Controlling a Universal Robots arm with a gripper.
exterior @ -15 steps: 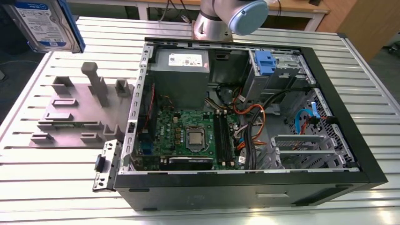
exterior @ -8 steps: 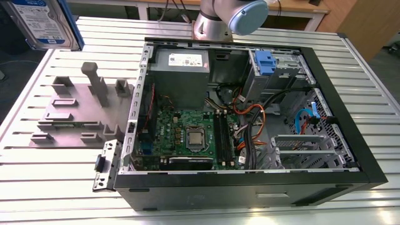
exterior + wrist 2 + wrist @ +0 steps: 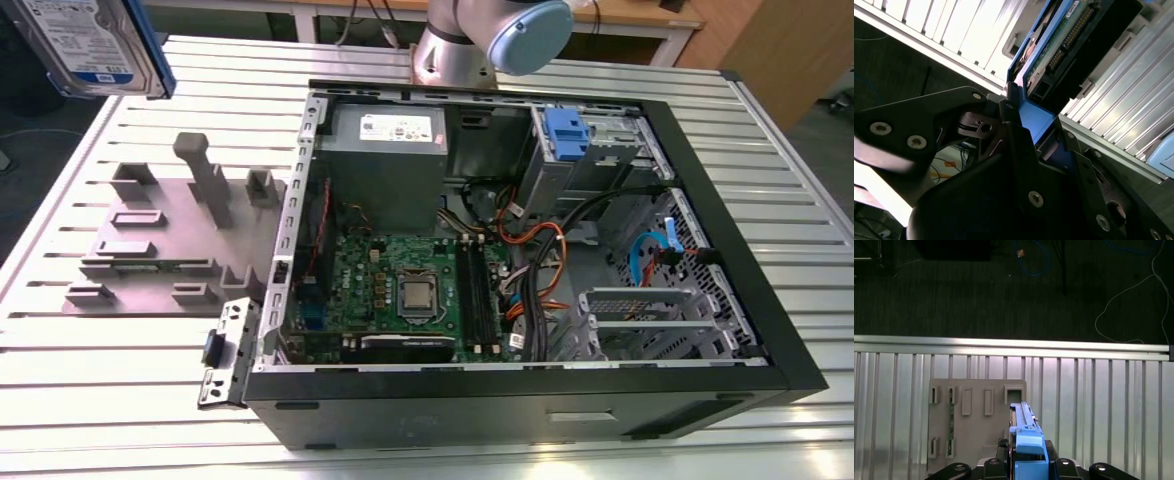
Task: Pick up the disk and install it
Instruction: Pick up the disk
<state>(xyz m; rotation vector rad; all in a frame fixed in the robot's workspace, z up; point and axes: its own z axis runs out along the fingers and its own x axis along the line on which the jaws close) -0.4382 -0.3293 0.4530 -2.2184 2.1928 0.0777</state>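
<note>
In the exterior view, the disk (image 3: 96, 42) hangs high off the tabletop (image 3: 134, 345), label facing the camera, near the view's upper left corner. It is well apart from the open computer case (image 3: 727, 210), so I judge that it has been picked up but not installed. The case lies on its side with the panel off, which leaves its inside open from above. Beside it, on the view's left, sits a grey moulded fixture (image 3: 147, 250) with empty slots, probably the stand for parts. The arm (image 3: 514, 30) rises behind the case.

In the second wrist view, the gripper (image 3: 1039, 127) has its black fingers (image 3: 1016, 135) clamped on the disk's blue rail frame. Gripping by the frame holds the drive edge-on with the connector end clear.

In the first wrist view, the disk (image 3: 1023, 420) hangs over the fixture. The tabletop is ribbed aluminium slats, and beyond its edge lies a dark floor (image 3: 979, 295) with loose cables (image 3: 1126, 295).
</note>
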